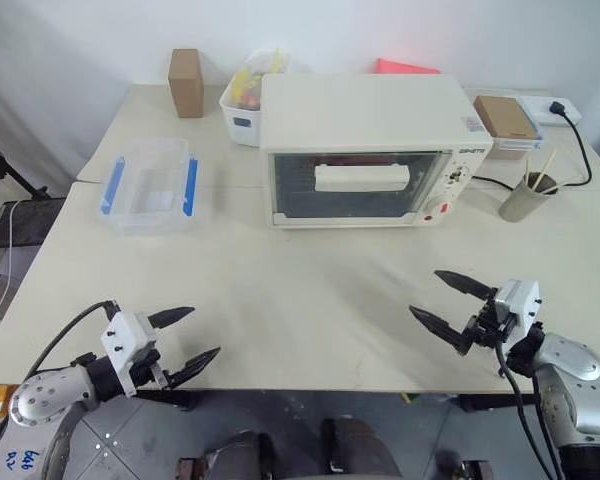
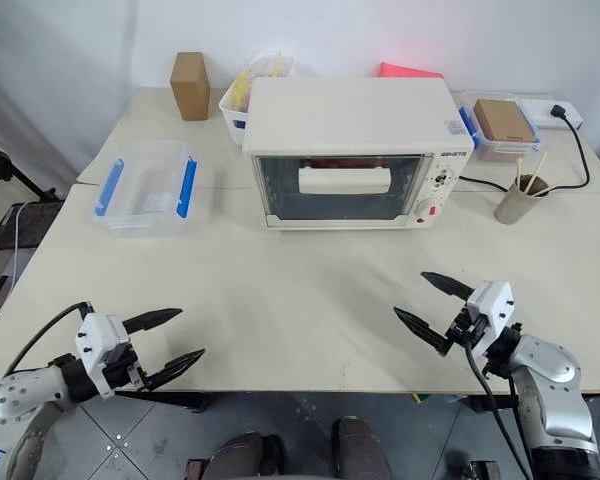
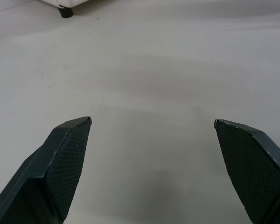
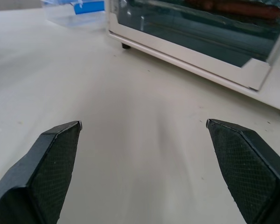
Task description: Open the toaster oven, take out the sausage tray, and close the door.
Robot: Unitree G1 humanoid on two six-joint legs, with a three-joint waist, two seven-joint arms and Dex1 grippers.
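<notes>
The cream-white toaster oven (image 1: 365, 125) stands at the back middle of the table. Its glass door (image 1: 355, 195) is closed, with the wide bar handle (image 1: 362, 178) across the top of the pane. Behind the glass, the sausage tray shows only as dim red-brown sausages (image 4: 233, 7) in the right wrist view. My left gripper (image 1: 205, 332) hovers open and empty at the table's near left edge. On the near right my right gripper (image 1: 424, 292) is also open and empty, pointing toward the oven. Both are far from the door.
A clear plastic box with blue clips (image 1: 148, 186) lies left of the oven. A white bin of colourful items (image 1: 242, 100) and a brown box (image 1: 185, 83) stand behind. A cup with sticks (image 1: 525, 197), a black cable (image 1: 580, 150) and another brown box (image 1: 504, 118) are at the right.
</notes>
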